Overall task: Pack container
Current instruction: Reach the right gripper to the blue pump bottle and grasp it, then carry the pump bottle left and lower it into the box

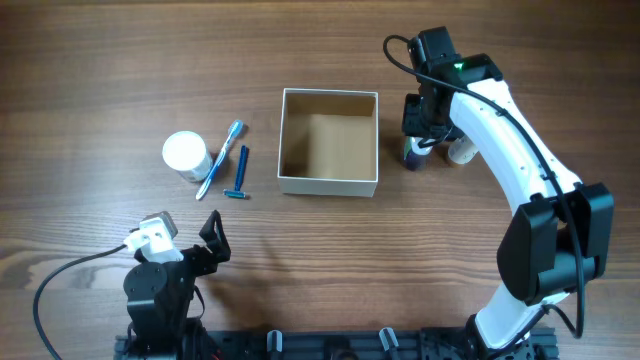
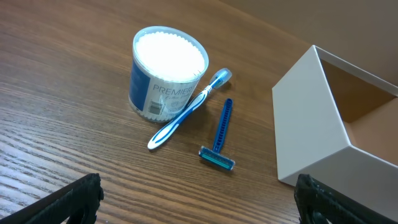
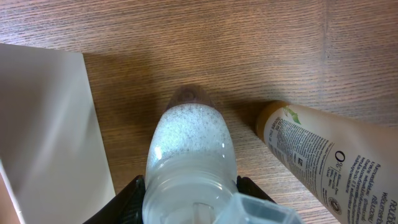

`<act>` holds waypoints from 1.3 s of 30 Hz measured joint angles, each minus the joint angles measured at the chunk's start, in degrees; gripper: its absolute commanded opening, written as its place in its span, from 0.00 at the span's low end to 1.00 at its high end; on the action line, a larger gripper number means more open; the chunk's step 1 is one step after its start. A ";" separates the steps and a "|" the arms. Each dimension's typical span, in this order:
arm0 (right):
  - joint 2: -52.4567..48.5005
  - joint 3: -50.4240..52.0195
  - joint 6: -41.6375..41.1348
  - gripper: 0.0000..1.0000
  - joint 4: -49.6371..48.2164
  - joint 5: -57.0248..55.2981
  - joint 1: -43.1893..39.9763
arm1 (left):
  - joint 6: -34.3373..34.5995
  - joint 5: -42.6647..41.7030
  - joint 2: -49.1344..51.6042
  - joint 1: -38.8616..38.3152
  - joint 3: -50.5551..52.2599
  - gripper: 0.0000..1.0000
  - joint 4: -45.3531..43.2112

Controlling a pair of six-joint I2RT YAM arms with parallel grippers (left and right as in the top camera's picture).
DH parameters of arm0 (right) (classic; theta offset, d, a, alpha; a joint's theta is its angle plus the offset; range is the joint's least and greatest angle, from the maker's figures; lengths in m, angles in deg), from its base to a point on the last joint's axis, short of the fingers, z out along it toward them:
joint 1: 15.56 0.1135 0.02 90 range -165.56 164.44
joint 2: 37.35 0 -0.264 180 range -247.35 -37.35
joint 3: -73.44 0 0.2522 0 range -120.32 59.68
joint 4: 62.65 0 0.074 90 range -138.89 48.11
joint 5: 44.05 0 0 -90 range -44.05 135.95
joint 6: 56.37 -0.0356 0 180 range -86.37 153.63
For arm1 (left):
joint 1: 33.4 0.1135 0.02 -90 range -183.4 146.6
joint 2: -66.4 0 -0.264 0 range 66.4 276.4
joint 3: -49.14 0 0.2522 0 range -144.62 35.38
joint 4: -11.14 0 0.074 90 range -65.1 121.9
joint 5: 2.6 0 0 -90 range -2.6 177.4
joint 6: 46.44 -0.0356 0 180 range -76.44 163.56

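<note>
One clear bottle (image 3: pixel 189 140) sits clamped in the right pincer (image 3: pixel 189 190) beside the container (image 1: pixel 328 186) — likely bound inside — while the left pincer (image 2: pixel 199 199) hangs spread apart, empty.

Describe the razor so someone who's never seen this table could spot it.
Start at the open white box mid-table. Left of it lie three toiletries. The razor is nearest the box: short, dark blue, with a crossways head, unlike the longer toothbrush or round tub.

I've got overhead straight down on the whole table (image 1: pixel 100 60). Left wrist sits low, oblique; right wrist is tight over a bottle (image 3: pixel 189 155). All three share the container (image 1: pixel 328 186) wall.
</note>
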 measured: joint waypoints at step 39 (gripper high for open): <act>-1.53 -4.20 3.19 1.00 -15.17 -2.19 13.18 | 0.00 0.00 0.00 0.00 0.00 1.00 0.02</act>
